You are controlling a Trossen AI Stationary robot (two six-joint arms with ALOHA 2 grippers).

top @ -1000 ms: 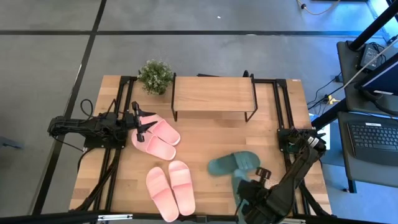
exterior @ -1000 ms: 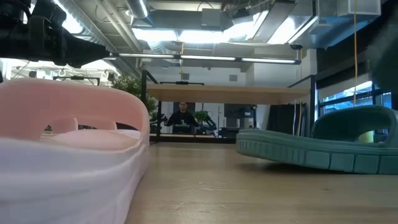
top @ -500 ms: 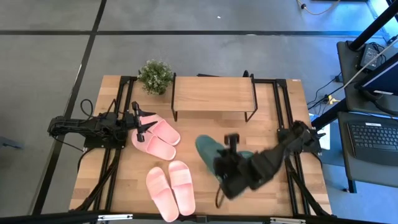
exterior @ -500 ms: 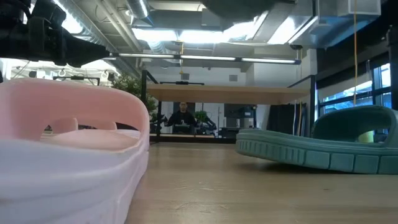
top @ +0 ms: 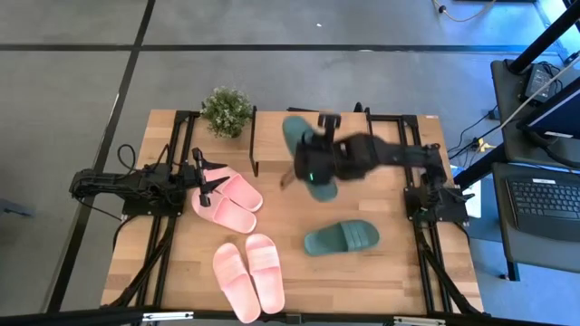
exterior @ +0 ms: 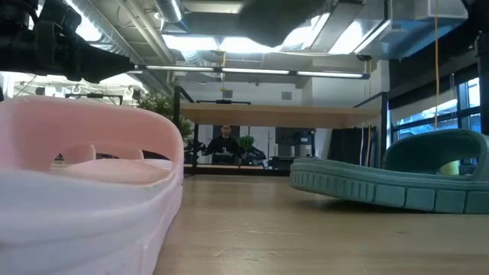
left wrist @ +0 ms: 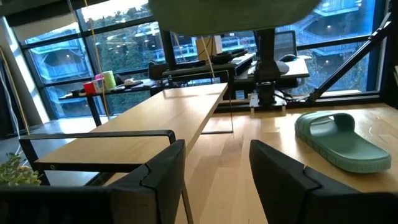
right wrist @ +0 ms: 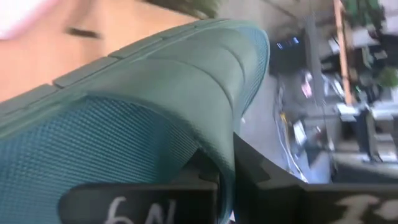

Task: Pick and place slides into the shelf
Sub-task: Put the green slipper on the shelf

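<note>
One dark green slide (top: pixel 302 145) hangs in the air over the middle part of the shelf (top: pixel 272 136), with my right gripper (top: pixel 319 167) shut on it. Its mate (top: pixel 342 238) lies sole-down on the table, right of centre. One pink pair (top: pixel 228 201) lies just in front of my left gripper (top: pixel 207 181), which is open, level and touches nothing. A second pink pair (top: pixel 249 276) lies by the near edge. In the left wrist view the fingers (left wrist: pixel 155 180) frame the shelf board (left wrist: pixel 155 127) and the lying green slide (left wrist: pixel 339 140). My right gripper pinches the green slide's strap between its two fingers (right wrist: pixel 143 205). It reaches in from the table's right side, slanting downward, across the slide. The slide is lifted clear, above the shelf top, its length running roughly from far to near.
A small potted plant (top: pixel 226 110) stands at the far left, beside the shelf. Black arm frames (top: pixel 417 154) run along both sides of the table. Bare wood lies between the pink pairs and the lying green slide. Desks and a laptop (top: pixel 544 199) stand beyond the right edge.
My right gripper has swung from the table's near right corner up and toward the far edge, turning as it went. It carries one green slide, lifted off the table and now over the shelf. The other green slide has stayed in place.
</note>
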